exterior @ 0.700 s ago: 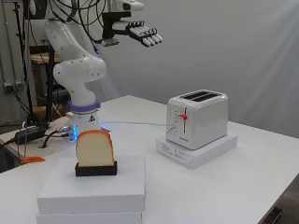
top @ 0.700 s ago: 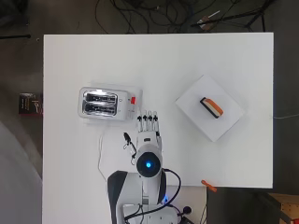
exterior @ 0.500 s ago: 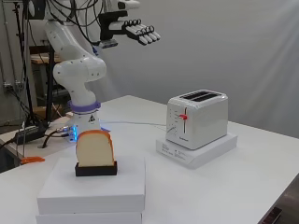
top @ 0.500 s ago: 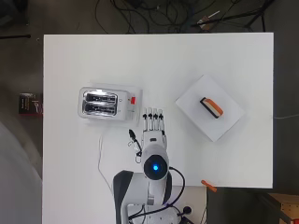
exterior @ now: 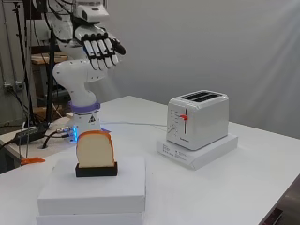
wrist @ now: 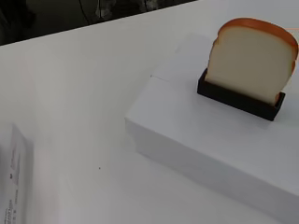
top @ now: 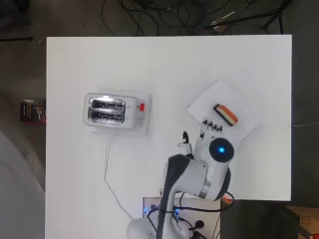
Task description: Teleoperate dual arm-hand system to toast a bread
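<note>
A slice of bread [exterior: 95,149] stands upright in a black holder [exterior: 96,169] on a white box [exterior: 93,193]; the wrist view shows the bread [wrist: 252,59] close up on the box [wrist: 196,140]. In the overhead view the bread [top: 226,113] sits on the box [top: 214,99] at the right. The white toaster [exterior: 198,118] with two empty slots stands on a white base; from above the toaster [top: 115,111] is at the left. The hand [exterior: 100,48] hangs high above the table, open, fingers straight, holding nothing. From above the hand [top: 209,129] is just short of the bread.
The toaster's white cord [top: 110,174] runs across the table toward the arm's base. A small orange object [exterior: 32,160] lies at the table's edge near the base. Cables and equipment lie beyond the table's far edge.
The arm has swung right, from beside the toaster toward the white box. The hand now hangs close to the bread. Its fingers stay straight.
</note>
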You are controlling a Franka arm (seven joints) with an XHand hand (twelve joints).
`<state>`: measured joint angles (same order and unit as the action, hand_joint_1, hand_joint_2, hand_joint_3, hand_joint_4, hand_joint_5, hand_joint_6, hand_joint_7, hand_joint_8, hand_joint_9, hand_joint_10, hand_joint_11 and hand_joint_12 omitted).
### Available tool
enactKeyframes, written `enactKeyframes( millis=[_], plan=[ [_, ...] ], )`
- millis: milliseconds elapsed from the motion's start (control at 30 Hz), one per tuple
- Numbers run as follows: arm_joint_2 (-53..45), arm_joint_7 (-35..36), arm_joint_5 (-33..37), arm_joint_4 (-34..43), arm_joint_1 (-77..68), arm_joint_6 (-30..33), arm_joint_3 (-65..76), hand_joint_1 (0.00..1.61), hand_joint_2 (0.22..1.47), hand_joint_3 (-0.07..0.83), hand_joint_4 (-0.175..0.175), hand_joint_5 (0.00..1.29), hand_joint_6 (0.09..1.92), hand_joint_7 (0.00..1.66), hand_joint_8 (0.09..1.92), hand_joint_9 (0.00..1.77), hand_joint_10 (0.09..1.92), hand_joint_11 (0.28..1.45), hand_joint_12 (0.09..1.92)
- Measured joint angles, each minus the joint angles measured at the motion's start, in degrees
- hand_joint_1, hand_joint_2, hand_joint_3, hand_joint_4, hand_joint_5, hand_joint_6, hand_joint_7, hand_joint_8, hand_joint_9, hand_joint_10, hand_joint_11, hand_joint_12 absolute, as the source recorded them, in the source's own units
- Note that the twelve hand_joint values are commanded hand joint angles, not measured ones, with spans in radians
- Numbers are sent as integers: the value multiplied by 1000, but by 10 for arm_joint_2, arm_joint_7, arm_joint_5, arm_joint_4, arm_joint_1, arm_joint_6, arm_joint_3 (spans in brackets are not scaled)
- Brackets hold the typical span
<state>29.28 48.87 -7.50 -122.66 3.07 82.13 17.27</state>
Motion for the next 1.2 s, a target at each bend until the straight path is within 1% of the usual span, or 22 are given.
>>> enactKeyframes(
  millis=[67,167,267,367,467,533,600,700,833,933,1033,1200],
  plan=[
    [-20,29,-14,7,3,6,33,80,1250,5,14,421,87,468,87,566,87,501,87],
    [-73,97,-31,15,7,33,95,149,1248,0,-20,394,87,461,87,552,87,482,87],
    [-151,155,-21,29,18,49,138,211,1240,-3,-44,370,87,447,87,538,87,461,87],
    [-229,161,-15,64,23,47,147,235,1235,-4,-52,373,87,449,87,547,87,456,87],
    [-279,142,-38,104,10,49,153,231,1248,2,-55,377,87,451,87,550,87,455,87],
    [-308,146,-43,139,8,48,147,231,1262,8,-58,377,87,451,87,549,87,455,87],
    [-349,175,-22,184,24,42,135,237,1273,11,-65,367,87,453,87,546,87,457,87],
    [-439,233,38,252,79,40,122,237,1265,5,-79,347,87,458,87,540,87,455,87],
    [-529,280,77,284,131,47,110,220,1244,-5,-90,325,87,459,87,528,87,449,87],
    [-541,306,93,291,137,53,101,219,1240,-5,-92,320,87,458,87,519,87,446,87],
    [-528,327,101,301,135,53,87,217,1241,-3,-93,324,87,456,87,514,87,446,87],
    [-496,322,91,293,130,51,68,218,1246,0,-97,333,87,447,87,505,87,445,87]
  ],
)
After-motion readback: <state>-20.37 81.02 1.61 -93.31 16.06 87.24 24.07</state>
